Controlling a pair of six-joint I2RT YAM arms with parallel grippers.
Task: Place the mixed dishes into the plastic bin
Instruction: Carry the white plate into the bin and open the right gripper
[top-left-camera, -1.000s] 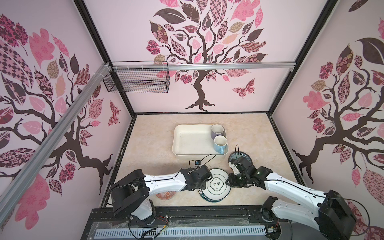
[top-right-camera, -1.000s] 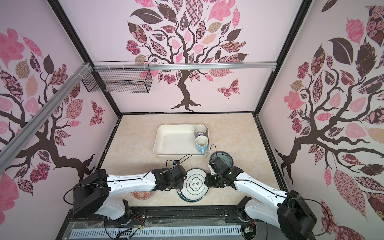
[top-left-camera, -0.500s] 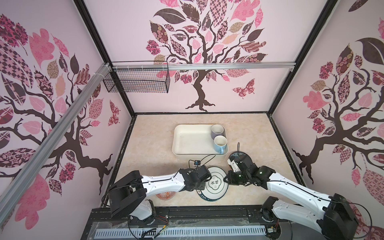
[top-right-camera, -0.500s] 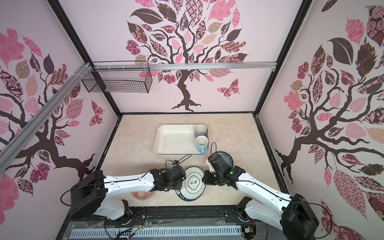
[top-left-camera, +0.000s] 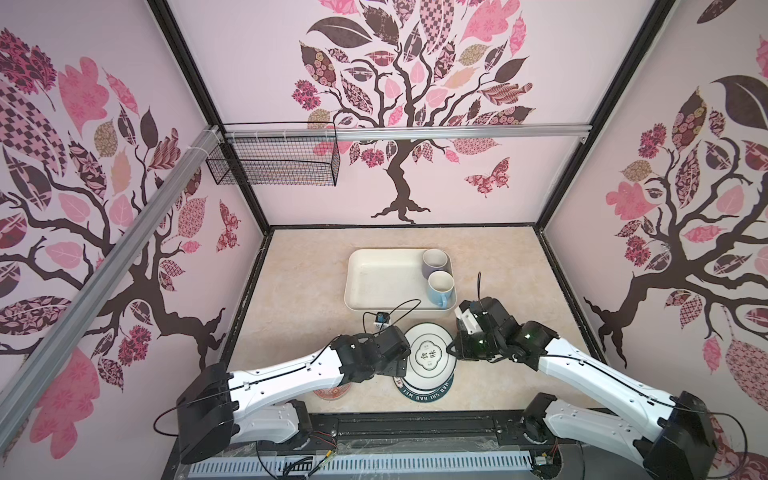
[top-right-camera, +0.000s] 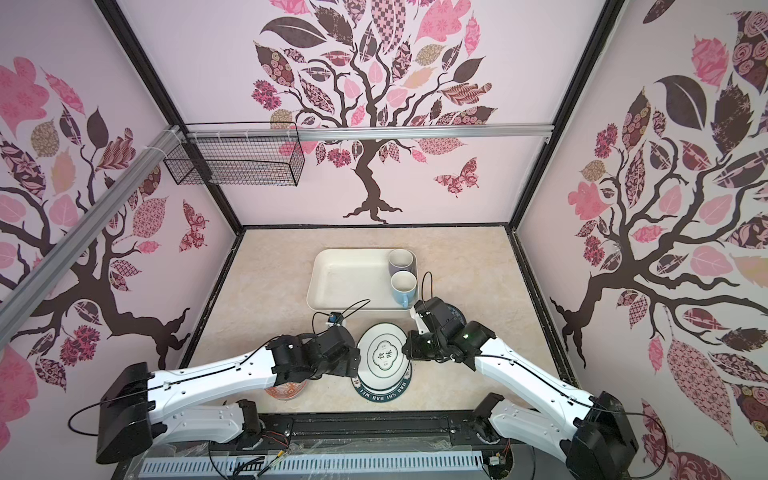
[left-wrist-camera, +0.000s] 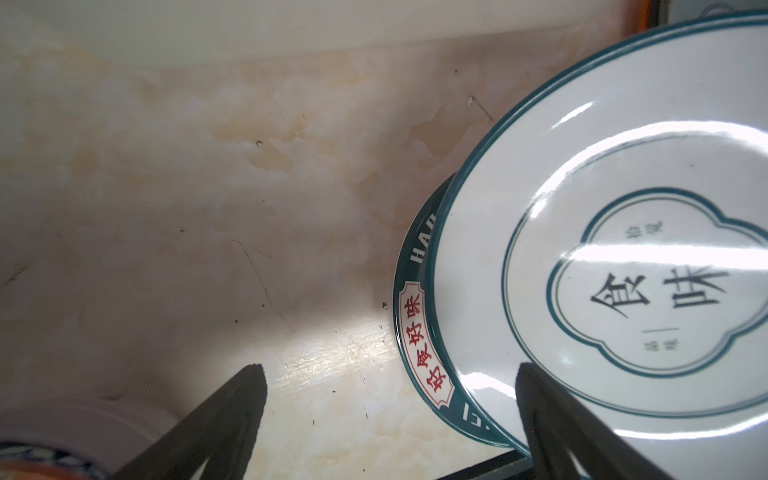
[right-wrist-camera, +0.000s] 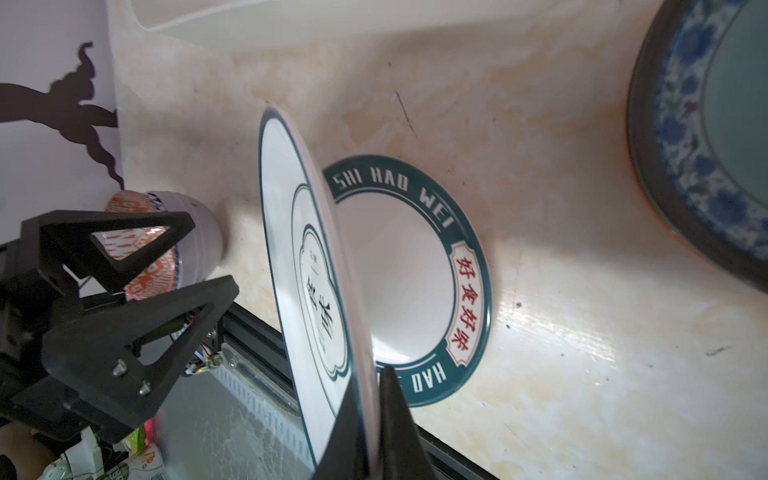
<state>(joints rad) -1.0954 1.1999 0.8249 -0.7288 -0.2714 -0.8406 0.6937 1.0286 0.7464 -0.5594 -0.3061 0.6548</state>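
Right gripper: clenched on the rim of the white plate with black characters, which hangs tilted above the table.
Left gripper: released, empty, just beside that plate.
Carry: best levelled, lifted over the plastic bin wall and set on its bare floor; the thin rim grip could slip.
Plates: three. One is held, the teal patterned plate lies beneath it, and the blue floral plate is beside them.
Mugs: two, the lavender mug and the light-blue mug, both upright in the bin.
Bowl: one, the orange-patterned bowl, on the table.

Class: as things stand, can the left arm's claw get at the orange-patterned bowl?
Probably yes: the left claw stands open and empty, with only bare table between it and the bowl.
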